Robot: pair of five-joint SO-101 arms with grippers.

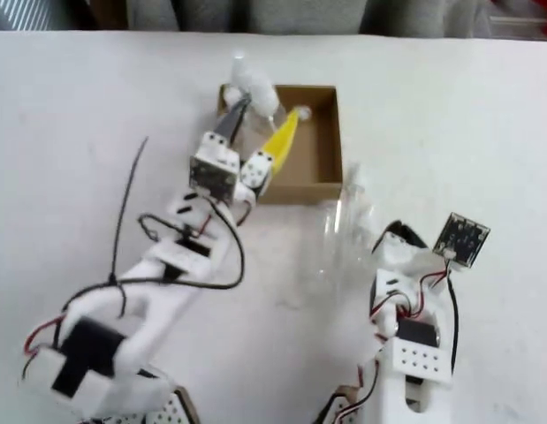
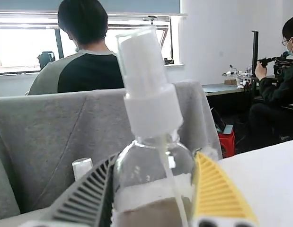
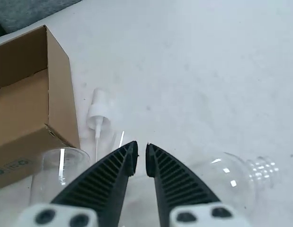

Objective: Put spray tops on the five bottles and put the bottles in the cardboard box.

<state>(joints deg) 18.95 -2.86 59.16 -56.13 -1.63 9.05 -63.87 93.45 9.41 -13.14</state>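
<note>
capped bottle gripped at the box's corner

cardboard box [image 1: 333, 150] sits just above the middle of the high view, open side up, its upper wall a little short of the far edge of the table [image 1: 70, 106], which runs along the top of the frame. broad white tabletop lies to the left of the box and in the upper right. the lower frame is crowded: left arm [image 1: 167, 274] slants up from the lower left, right arm [image 1: 414, 336] stands at the lower right.

left gripper [image 1: 255, 124] is at the box's upper-left corner, dark finger [image 1: 231, 119] and yellow finger [image 1: 282, 134] clamped on either side of the capped bottle [image 1: 255, 93]. its body is clear. a white spray top [image 2: 146, 90] sits on the neck, and a thin dip tube runs down inside.

right gripper [image 3: 140, 152] hangs over the table near the box's right wall, jaws drawn almost together with only a thin slit between them, nothing held. near its tips a loose spray top [image 3: 97, 113] lies flat with its tube, close beside the box. an open-necked bottle [image 3: 236, 177] lies on its side, threads bare. a second clear bottle [image 3: 61, 165] is just beside the box's near corner.
</note>
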